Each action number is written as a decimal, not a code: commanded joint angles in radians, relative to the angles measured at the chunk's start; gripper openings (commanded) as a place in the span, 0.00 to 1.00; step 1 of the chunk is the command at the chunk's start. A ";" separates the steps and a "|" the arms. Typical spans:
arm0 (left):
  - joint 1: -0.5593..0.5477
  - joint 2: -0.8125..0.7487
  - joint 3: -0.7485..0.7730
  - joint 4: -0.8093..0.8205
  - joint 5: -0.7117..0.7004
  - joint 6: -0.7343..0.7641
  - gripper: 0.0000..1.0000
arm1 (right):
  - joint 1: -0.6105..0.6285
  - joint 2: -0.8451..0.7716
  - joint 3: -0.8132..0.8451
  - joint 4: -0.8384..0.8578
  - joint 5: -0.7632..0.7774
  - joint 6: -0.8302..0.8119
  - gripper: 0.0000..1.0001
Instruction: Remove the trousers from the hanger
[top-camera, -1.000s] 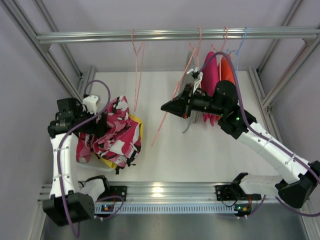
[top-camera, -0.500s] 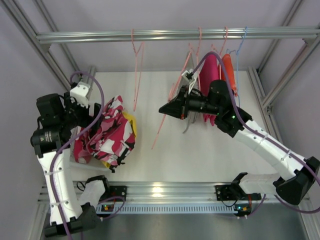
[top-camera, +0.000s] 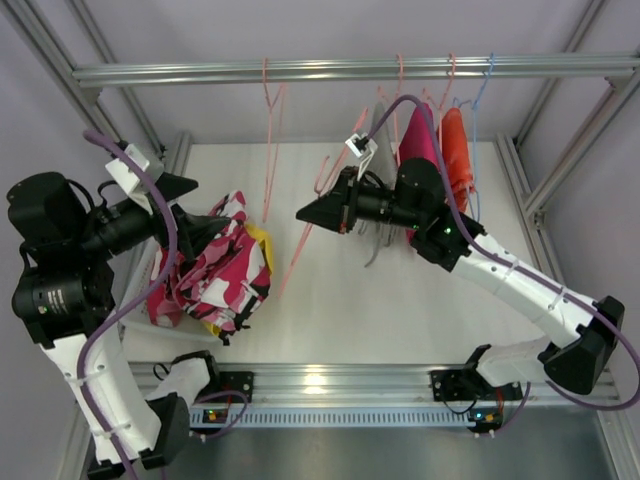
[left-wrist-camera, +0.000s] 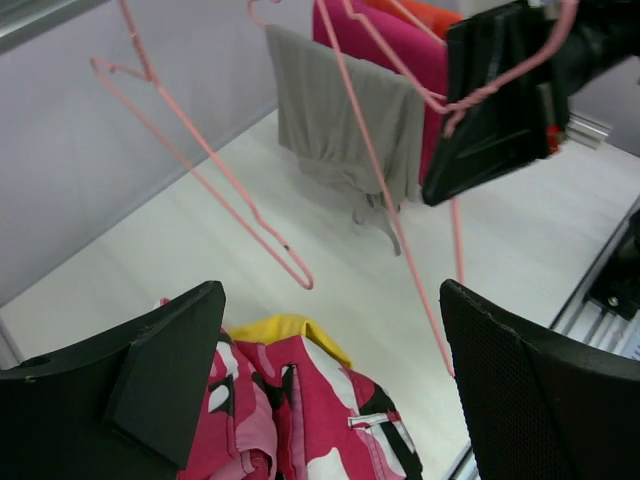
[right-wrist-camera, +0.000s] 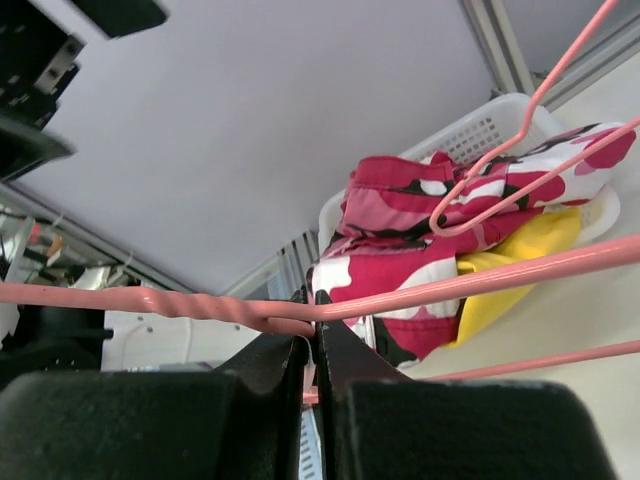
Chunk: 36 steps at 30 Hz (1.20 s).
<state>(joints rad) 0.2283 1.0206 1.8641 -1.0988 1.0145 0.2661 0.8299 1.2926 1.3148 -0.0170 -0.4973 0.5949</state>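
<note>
The white basket (right-wrist-camera: 478, 128) is holding patterned trousers (top-camera: 215, 275) over yellow trousers (top-camera: 262, 243). The left gripper (top-camera: 193, 208) is gaping wide, and the right gripper (top-camera: 312, 212) is pinching a pink hanger (right-wrist-camera: 450, 285).

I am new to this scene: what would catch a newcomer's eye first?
First, the bright heap of pink-white-black patterned trousers on a yellow pair at the left of the table. Next, the right end effector, shut on a bare pink hanger in the middle, and the magenta trousers and orange trousers hanging from the far rail on the right.
</note>
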 joint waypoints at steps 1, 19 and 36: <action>0.002 0.068 0.085 -0.152 0.147 0.080 0.92 | 0.011 0.020 0.058 0.120 0.075 0.068 0.00; -0.762 0.299 0.109 -0.101 -0.591 0.058 0.84 | 0.008 0.125 0.207 0.109 0.115 0.095 0.00; -0.889 0.305 -0.011 0.109 -0.761 -0.172 0.00 | -0.066 0.073 0.198 0.109 0.088 0.097 0.32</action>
<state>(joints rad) -0.6460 1.3434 1.8763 -1.0954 0.2581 0.1799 0.7883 1.4105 1.4624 0.0265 -0.4068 0.6964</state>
